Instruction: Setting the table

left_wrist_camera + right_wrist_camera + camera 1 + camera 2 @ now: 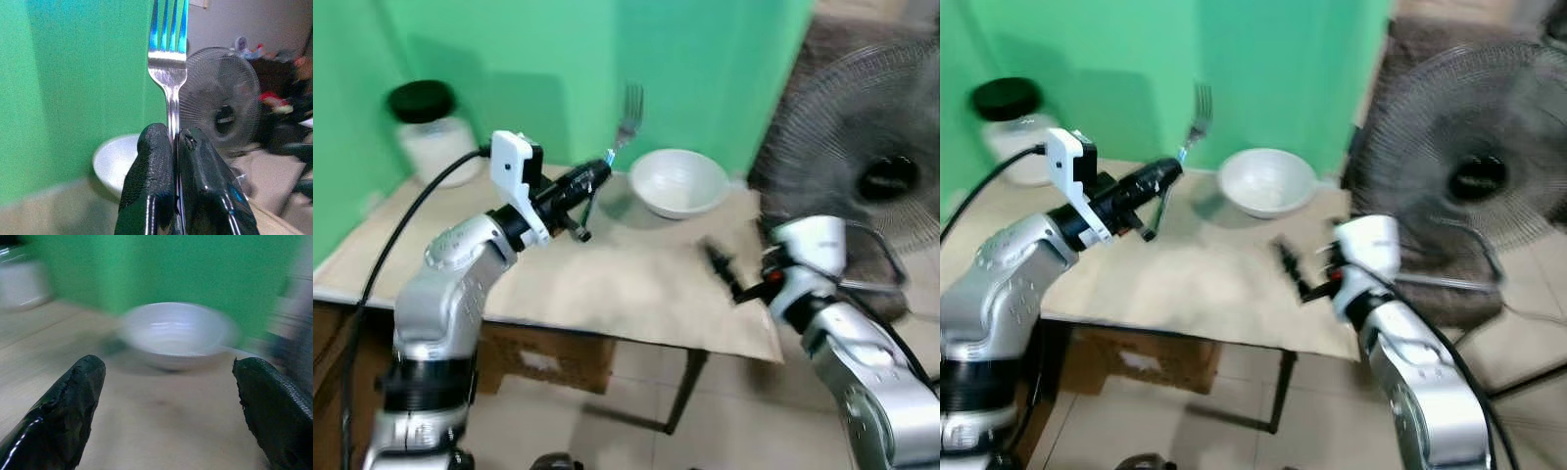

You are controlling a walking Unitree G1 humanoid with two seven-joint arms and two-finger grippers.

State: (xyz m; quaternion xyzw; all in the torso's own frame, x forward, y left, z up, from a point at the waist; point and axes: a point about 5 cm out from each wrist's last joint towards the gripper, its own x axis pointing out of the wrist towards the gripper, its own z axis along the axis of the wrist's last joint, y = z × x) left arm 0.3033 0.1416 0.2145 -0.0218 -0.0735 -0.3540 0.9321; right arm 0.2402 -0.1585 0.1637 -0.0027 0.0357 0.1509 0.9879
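My left gripper (pixel 600 172) is shut on a silver fork (pixel 628 115), held above the table with its tines pointing up, just left of the white bowl (pixel 678 180). In the left wrist view the fork (pixel 167 63) rises from between the closed fingers (pixel 151 176). The bowl (pixel 1266 180) sits empty near the table's back edge. My right gripper (pixel 722 266) hovers low over the table's right side, open with nothing between its fingers (pixel 63 406), facing the bowl (pixel 176 333).
The table (pixel 607 284) is covered in a beige cloth and backed by a green wall. A white jar with a black lid (pixel 433 132) stands at the back left. A standing fan (pixel 871 166) is close off the table's right edge.
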